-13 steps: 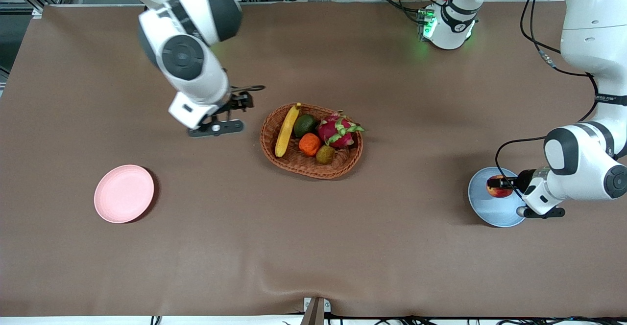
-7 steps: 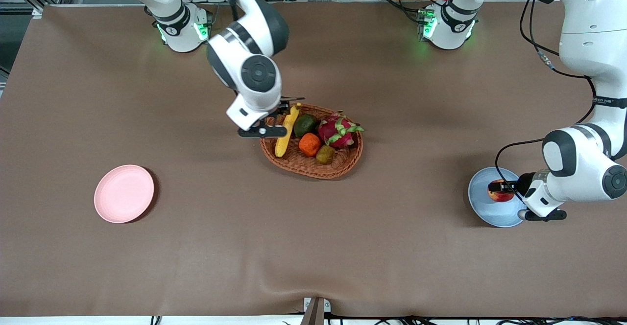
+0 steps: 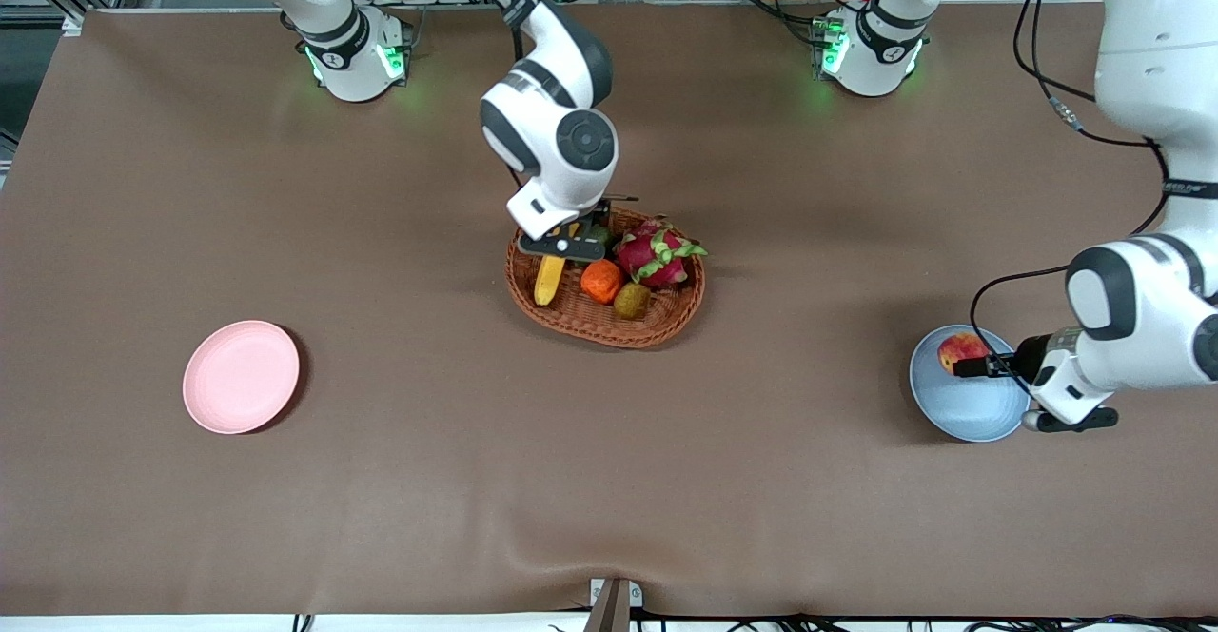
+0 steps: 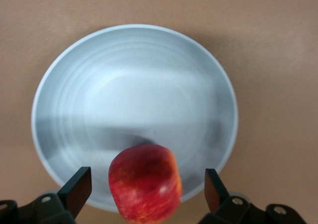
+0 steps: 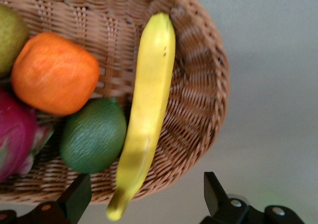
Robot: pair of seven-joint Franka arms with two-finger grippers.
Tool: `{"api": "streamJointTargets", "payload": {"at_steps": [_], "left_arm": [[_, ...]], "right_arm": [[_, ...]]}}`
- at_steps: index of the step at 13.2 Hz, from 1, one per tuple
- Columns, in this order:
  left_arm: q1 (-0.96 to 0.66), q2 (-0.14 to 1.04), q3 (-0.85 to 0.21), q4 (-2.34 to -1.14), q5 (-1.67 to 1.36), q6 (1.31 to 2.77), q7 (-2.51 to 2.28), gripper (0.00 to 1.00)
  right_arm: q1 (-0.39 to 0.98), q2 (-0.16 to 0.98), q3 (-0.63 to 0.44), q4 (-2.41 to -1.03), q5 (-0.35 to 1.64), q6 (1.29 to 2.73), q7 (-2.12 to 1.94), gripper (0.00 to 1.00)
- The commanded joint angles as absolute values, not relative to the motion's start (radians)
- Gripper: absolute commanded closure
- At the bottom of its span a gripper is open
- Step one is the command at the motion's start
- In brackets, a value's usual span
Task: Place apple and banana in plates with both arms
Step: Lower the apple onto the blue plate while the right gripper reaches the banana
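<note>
apple (image 4: 145,182) btwn spread left hand (image 4: 144,190) fingers

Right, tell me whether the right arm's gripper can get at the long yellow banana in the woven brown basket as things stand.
Probably yes. The right gripper hangs open over the long yellow banana, which lies uncovered along the woven brown basket's rim. Only the green fruit beside it crowds one side.
</note>
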State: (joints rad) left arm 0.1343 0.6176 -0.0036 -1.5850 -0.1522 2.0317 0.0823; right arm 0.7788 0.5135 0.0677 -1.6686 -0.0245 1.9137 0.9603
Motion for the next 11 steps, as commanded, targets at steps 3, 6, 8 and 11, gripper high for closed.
{"api": "streamJointTargets", "payload": {"at_steps": [3, 6, 8, 11], "left_arm": [[0.14, 0.41, -0.014, -1.606, -0.169, 1.823, 0.014, 0.0], [0.133, 0.293, -0.02, -1.609, -0.16, 1.776, -0.038, 0.0], [0.132, 0.223, -0.043, -1.609, -0.156, 1.755, -0.083, 0.0], [0.133, 0.126, -0.093, -1.591, -0.065, 1.701, -0.106, 0.0]], "right_arm": [[0.83, 0.555, 0.058, -1.647, -0.048, 1.907, 1.077, 0.05], [0.848, 0.555, 0.058, -1.647, -0.048, 1.904, 1.104, 0.1], [0.862, 0.561, 0.058, -1.647, -0.048, 1.902, 1.109, 0.18], [0.862, 0.569, 0.057, -1.644, -0.051, 1.907, 1.109, 0.36]]}}
